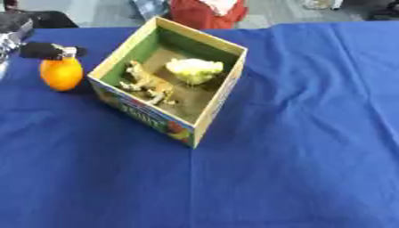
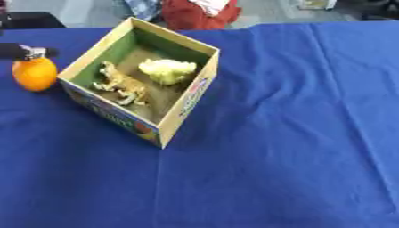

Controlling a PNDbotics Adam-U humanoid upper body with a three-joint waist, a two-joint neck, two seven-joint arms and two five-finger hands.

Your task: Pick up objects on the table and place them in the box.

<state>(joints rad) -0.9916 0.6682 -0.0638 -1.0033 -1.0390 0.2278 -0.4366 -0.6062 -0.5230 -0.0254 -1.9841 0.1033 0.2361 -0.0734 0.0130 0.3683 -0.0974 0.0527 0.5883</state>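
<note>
An orange [image 1: 62,74] sits on the blue worktop [image 1: 296,147], just left of the box [image 1: 204,119]. The left hand [image 1: 48,50] touches its top; whether its fingers grip, I cannot tell. Inside the box lie a tan toy [image 1: 146,83] and a yellow-green lump [image 1: 194,70].

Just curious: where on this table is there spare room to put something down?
Bare blue cloth spreads right of the box and in front of it. It is crowded left of the box, where the left hand touches the orange.
</note>
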